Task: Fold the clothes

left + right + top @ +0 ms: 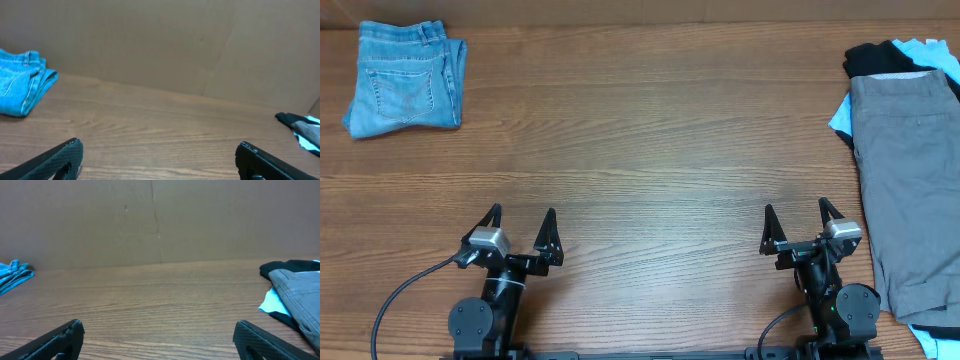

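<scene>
We look down on a wooden table [650,130] whose brown grain runs from side to side. In the wrist views a plain brown cardboard wall [150,40] rises behind it. A heap of garments lies along the table's right edge. Grey shorts [905,170] of smooth woven cloth, with a waistband and a pocket slit, are spread flat on top. A black garment [872,60] and a pale-blue garment [928,47] peek out from under them at the far end.

The jeans [402,80] sit in the far left corner, folded into a compact, roughly square bundle. They are faded light-blue denim, and a back pocket with curved stitching faces up. A long stretch of tabletop separates them from the left gripper [523,212], which hovers over the near edge. The jeans lie well apart from it, farther back and to its left.

The right gripper [796,206] is at the near edge too, close to the grey shorts and farthest from the jeans. We find both grippers' black pointed fingers spread wide and holding nothing.
</scene>
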### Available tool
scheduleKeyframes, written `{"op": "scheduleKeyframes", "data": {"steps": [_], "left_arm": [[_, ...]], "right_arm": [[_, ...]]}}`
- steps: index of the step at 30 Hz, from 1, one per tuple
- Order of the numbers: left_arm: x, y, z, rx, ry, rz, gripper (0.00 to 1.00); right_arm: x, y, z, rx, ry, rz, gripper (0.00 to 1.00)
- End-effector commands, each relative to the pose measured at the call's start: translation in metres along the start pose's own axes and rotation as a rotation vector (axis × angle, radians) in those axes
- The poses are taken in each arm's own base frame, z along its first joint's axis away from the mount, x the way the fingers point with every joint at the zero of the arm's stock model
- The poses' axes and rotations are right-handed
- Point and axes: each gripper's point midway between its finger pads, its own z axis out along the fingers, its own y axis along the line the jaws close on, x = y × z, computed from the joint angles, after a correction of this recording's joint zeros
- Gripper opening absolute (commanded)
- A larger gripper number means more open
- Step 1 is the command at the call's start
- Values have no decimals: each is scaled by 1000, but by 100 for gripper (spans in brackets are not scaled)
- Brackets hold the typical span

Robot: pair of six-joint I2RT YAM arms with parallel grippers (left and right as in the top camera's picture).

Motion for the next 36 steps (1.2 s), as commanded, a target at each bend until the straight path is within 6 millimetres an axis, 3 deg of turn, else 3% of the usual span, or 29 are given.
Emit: {"op": "scheduleKeyframes", "data": {"steps": [1,9,36], "left_arm": [[7,8,2,-33,-21,-13,100],[26,34,-1,-172,46,-18,100],[26,34,-1,-169,49,-18,100]], "right_arm": [[1,-1,0,5,-6,-4,100],[1,-1,0,5,-6,-4,100],[1,-1,0,5,-6,-4,100]]}}
